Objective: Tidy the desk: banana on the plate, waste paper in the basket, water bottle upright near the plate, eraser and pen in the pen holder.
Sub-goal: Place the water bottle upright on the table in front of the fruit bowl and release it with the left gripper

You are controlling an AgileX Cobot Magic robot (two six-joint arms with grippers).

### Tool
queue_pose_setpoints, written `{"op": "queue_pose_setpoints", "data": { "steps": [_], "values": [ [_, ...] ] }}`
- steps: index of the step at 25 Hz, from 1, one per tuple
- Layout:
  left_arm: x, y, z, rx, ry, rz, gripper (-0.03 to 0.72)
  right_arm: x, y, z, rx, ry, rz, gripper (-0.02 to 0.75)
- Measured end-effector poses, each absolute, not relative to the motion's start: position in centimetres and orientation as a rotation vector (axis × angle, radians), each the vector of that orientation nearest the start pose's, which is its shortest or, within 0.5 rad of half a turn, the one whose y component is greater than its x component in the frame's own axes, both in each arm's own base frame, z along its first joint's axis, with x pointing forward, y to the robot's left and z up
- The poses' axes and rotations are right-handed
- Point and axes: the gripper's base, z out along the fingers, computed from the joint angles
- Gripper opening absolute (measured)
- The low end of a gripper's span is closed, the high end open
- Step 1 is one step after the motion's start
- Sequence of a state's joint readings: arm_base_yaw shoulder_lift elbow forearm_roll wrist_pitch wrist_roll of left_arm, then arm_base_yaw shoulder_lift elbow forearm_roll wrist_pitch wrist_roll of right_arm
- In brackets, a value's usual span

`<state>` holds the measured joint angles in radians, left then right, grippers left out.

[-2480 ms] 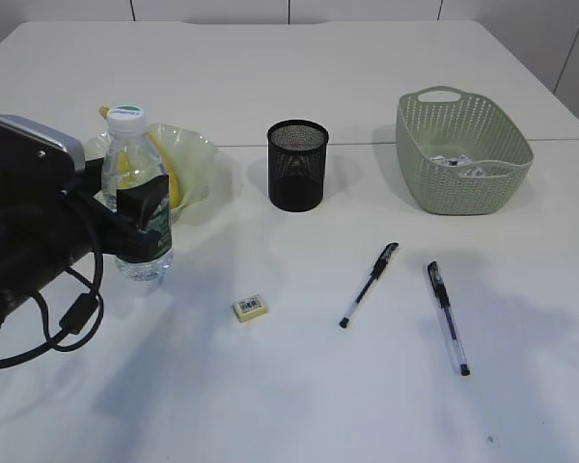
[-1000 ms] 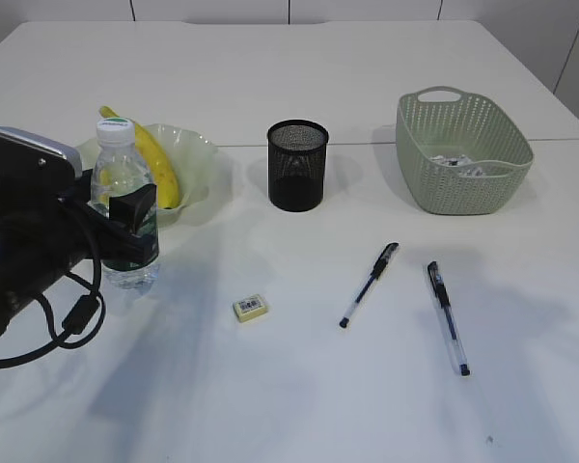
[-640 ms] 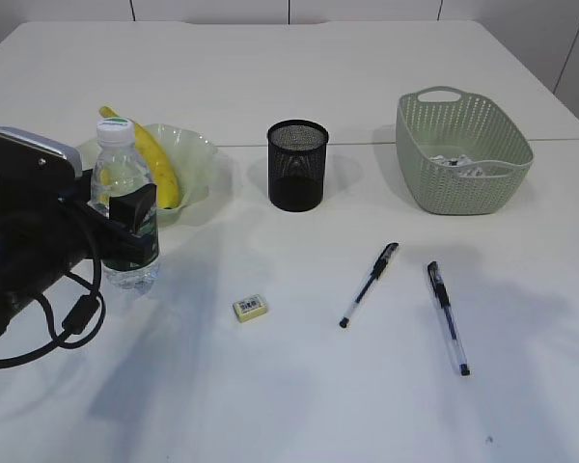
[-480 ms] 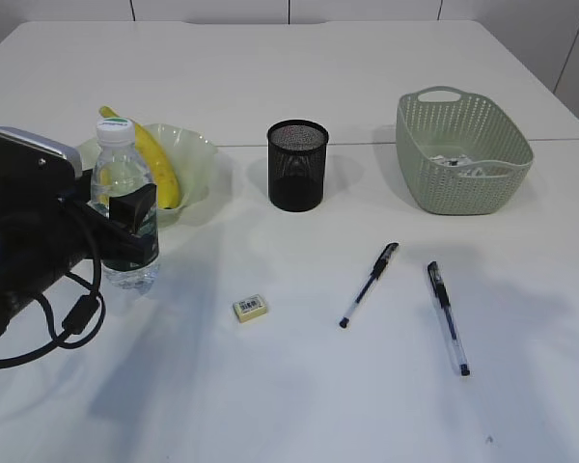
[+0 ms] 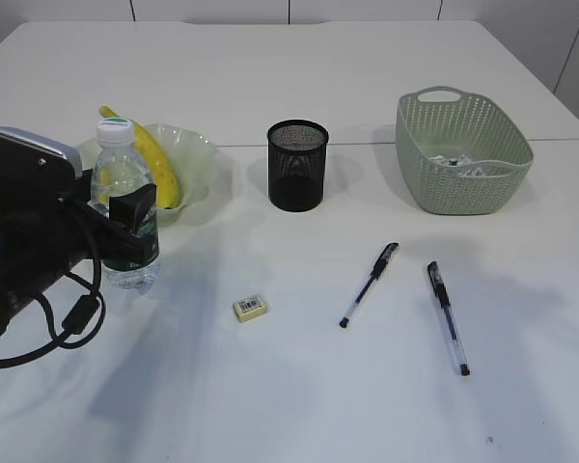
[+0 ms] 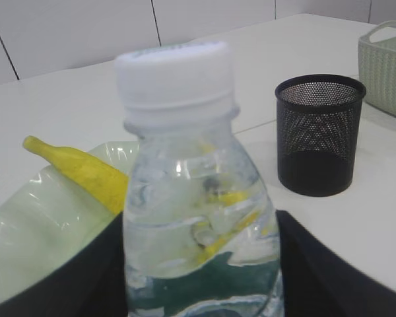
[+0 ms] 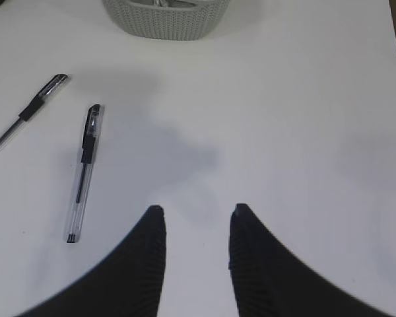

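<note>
A clear water bottle (image 5: 125,207) with a white cap stands upright on the white table (image 5: 299,386), at the left of the scene, just in front of a pale green plate (image 5: 195,154). A banana (image 5: 152,164) lies in that plate. The left gripper (image 5: 125,227) is around the bottle's lower body, its black fingers (image 6: 317,271) on either side of the label and closed on it; the left wrist view shows them pressed against both sides.

To the right of the plate stands a black mesh pen holder (image 5: 297,165), seemingly empty. Farther right, a green woven basket (image 5: 461,154) holds some white crumpled paper (image 5: 463,164). In the near middle lie a small yellow eraser (image 5: 250,308) and two pens, one (image 5: 369,285) left of the other (image 5: 448,316), all well apart.

The right gripper (image 7: 197,228) hangs above bare table near the right-hand pen, fingers apart and holding nothing.

Risk, as a judgement: if the left fingers open unevenly or pull away sideways, they could drag the light bottle and tip it, perhaps against the plate.
</note>
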<state>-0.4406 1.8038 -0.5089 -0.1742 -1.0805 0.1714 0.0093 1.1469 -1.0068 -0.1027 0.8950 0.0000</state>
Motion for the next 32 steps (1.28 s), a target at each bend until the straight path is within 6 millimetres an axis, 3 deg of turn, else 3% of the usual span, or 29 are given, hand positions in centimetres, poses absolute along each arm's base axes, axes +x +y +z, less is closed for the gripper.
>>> {"op": "queue_pose_setpoints", "data": {
  "steps": [12,24,32],
  "values": [
    [27.9,-11.6,15.0,0.334,1.671,-0.132,0.415,24.2,-0.5,32.3,-0.070,2.479,-0.121,0.251],
    [28.1,-10.4,14.9,0.192,1.704,-0.053,0.415,24.4,-0.6,32.5,-0.088,2.448,-0.154,0.251],
    [28.3,-9.8,14.9,0.202,1.705,0.001,0.415,24.4,-0.6,32.5,-0.088,2.448,-0.154,0.251]
  ]
}}
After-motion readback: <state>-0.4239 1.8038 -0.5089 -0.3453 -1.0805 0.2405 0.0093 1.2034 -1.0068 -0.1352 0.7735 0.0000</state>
